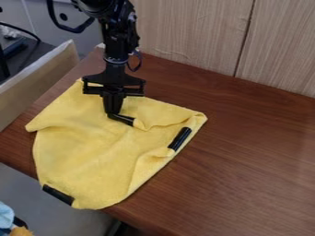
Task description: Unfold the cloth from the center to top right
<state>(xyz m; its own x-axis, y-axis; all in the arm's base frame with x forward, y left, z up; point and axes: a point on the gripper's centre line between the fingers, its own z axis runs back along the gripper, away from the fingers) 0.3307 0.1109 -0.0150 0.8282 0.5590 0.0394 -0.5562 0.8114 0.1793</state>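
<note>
The brown wooden desk (258,156) spread beneath a wood-grained panel (190,32). The yellow cloth (89,152) lay across its left part, rumpled and partly folded at the right, its lower-left edge reaching over the desk's edge. The black gripper (112,112) pointed down at the cloth's upper middle, clenched, touching one of three black strips (180,138); whether it pinched fabric, I couldn't tell.

Cloth (92,147) on the table's (258,161) left part, wall panels (184,32) behind.
</note>
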